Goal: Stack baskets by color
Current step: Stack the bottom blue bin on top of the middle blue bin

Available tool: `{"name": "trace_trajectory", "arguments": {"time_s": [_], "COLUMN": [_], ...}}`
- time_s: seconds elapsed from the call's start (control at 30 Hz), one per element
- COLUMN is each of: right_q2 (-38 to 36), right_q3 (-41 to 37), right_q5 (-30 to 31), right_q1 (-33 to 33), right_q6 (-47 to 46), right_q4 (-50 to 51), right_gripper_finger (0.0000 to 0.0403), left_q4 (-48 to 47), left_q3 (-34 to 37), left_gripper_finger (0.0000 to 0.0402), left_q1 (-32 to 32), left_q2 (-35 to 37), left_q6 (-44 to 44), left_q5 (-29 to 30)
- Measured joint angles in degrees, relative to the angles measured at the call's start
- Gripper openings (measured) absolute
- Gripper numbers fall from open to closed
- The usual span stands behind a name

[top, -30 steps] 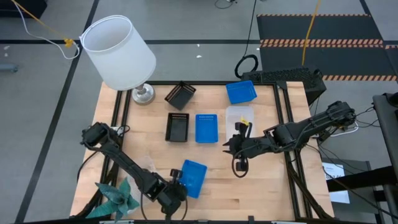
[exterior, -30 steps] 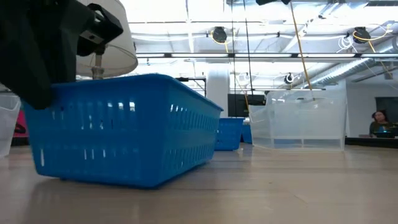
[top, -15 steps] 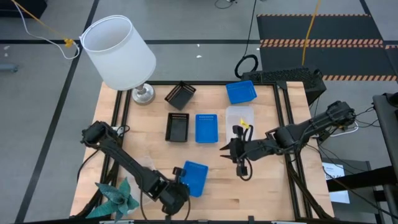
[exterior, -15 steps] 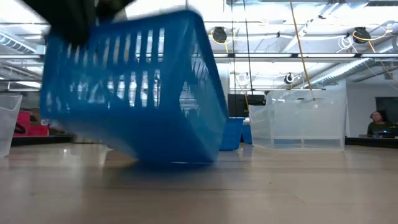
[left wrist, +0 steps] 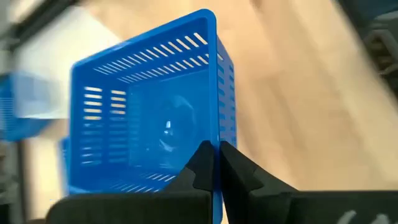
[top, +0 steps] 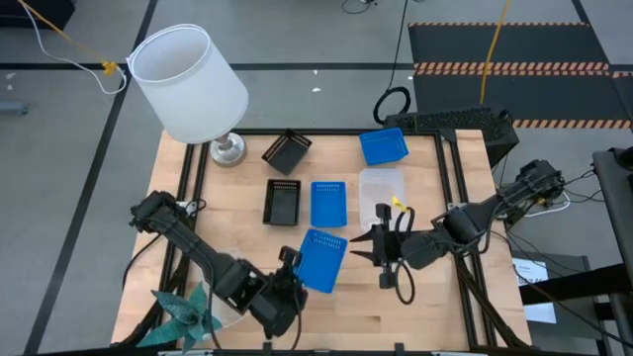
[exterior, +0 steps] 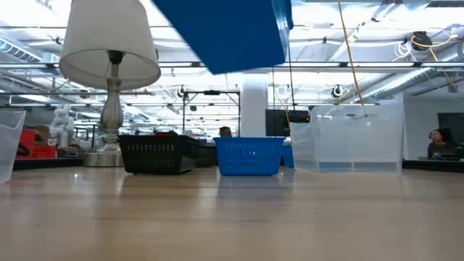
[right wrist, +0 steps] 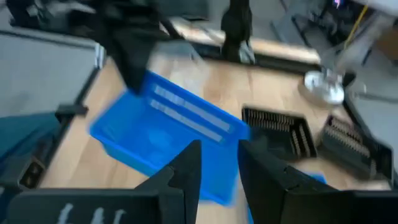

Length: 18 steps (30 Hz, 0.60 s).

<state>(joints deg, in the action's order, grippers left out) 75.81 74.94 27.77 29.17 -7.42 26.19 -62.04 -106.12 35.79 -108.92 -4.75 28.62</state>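
My left gripper (top: 294, 270) is shut on a bright blue basket (top: 319, 261), which it holds above the table's near middle. The low view shows this basket (exterior: 232, 32) high above the tabletop. My right gripper (top: 369, 245) hovers open just right of it, holding nothing. On the table rest a black basket (top: 282, 202), a blue basket (top: 328, 203), a clear basket (top: 381, 186), another blue one (top: 383, 145) and a tilted black one (top: 287, 150). My left gripper pinches one side wall of the blue basket at its rim (left wrist: 216, 134), one finger inside the basket and one outside. The fingers lie along the wall, slanting down from the table's near left. The basket is lifted clear and tilted.
A white lamp (top: 188, 84) stands at the far left corner. A teal paper ornament (top: 188, 311) lies at the near left corner. Another clear basket (exterior: 9, 141) shows at the low view's left edge. Bare wood lies along the near right edge.
My left gripper has risen and carried the blue basket off the table, tipping it and moving it a little toward the far and right edges. My right gripper has drifted slightly toward the near edge.
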Motion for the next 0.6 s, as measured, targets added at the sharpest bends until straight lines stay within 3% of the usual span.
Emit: {"name": "trace_trajectory", "arguments": {"time_s": [0.23, 0.43, 0.6], "right_q2": [7.4, 15.1, 17.2], "right_q3": [6.3, 10.3, 10.3], "right_q5": [5.1, 14.2, 19.0], "right_q1": [2.3, 2.1, 0.0], "right_q6": [2.9, 11.3, 12.7], "right_q4": [0.3, -1.0, -1.4], "right_gripper_finger": [0.0108, 0.0138, 0.0174], "left_q4": [-6.6, -6.9, -7.3], "left_q3": [-6.1, -4.7, -2.5], "left_gripper_finger": [0.0010, 0.0009, 0.0008], "left_q1": [-6.9, -12.5, -13.8], "left_q2": [0.0, 0.0, -0.5], "left_q6": [6.4, 5.3, 5.0], "left_q5": [6.2, 11.3, 11.5]}}
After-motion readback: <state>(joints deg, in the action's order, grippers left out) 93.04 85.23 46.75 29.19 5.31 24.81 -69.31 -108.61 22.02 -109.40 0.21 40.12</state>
